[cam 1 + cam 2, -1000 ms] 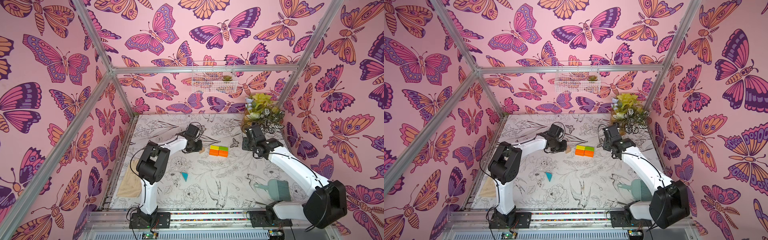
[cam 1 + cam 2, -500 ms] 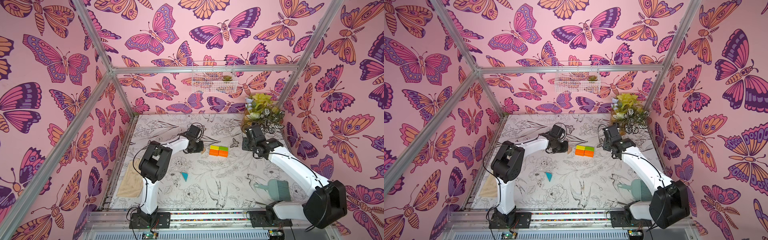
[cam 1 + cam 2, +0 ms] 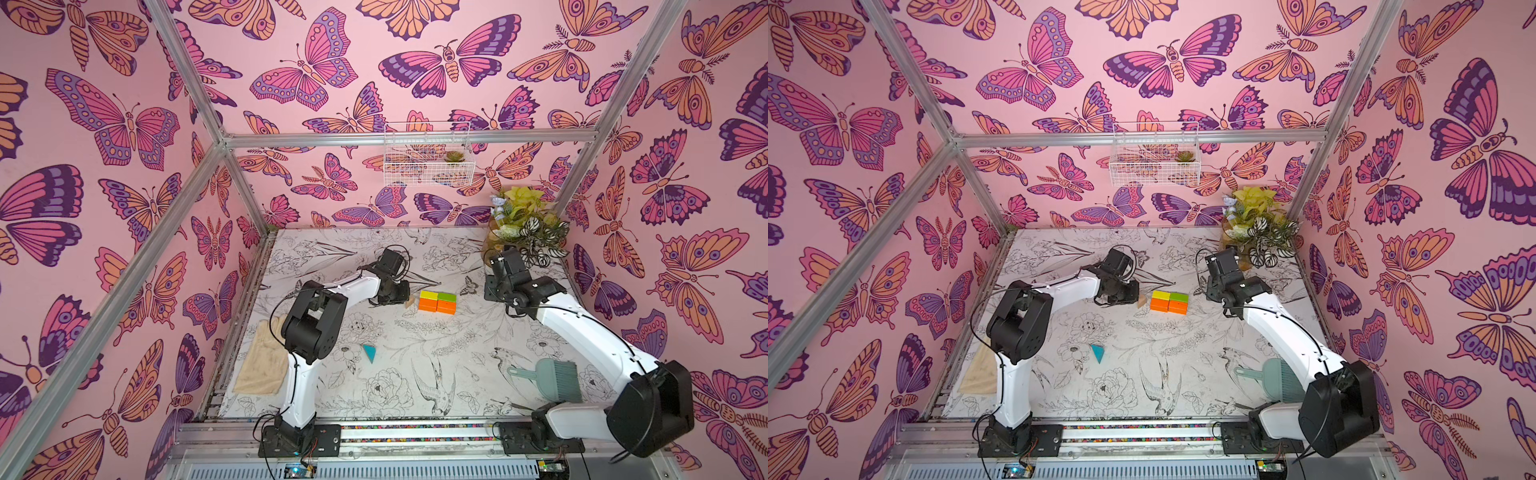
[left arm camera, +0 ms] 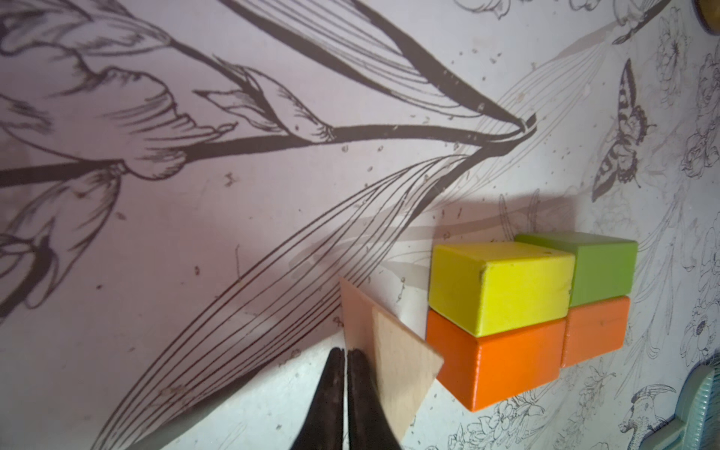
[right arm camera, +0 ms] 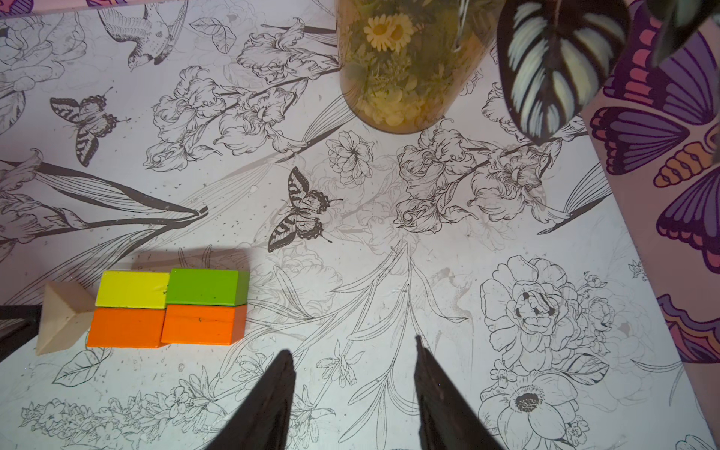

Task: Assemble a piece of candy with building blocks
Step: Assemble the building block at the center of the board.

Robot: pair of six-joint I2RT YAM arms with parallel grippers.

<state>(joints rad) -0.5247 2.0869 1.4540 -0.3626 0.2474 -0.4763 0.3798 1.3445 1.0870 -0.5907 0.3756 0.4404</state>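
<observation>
Yellow [image 3: 428,296], green [image 3: 447,297] and two orange [image 3: 436,306] building blocks lie packed as a rectangle mid-table. A tan triangle [image 4: 397,358] stands at the rectangle's left end, its tip at an orange block [image 4: 502,358]. My left gripper [image 4: 345,352] is shut with nothing between its fingers, and its tips rest against the tan triangle's flat side. A teal triangle [image 3: 369,352] lies alone, nearer the front. My right gripper [image 5: 352,348] hovers open and empty to the right of the green block [image 5: 202,286].
A glass vase of flowers [image 3: 523,224] stands at the back right, close behind the right wrist. Front right lies a teal dustpan and brush [image 3: 557,376], and a beige cloth [image 3: 262,365] lies along the left edge. A wire basket [image 3: 428,160] hangs on the back wall.
My left arm has crept slightly right toward the blocks, with the tan triangle just ahead of its shut tips. The right arm has not moved.
</observation>
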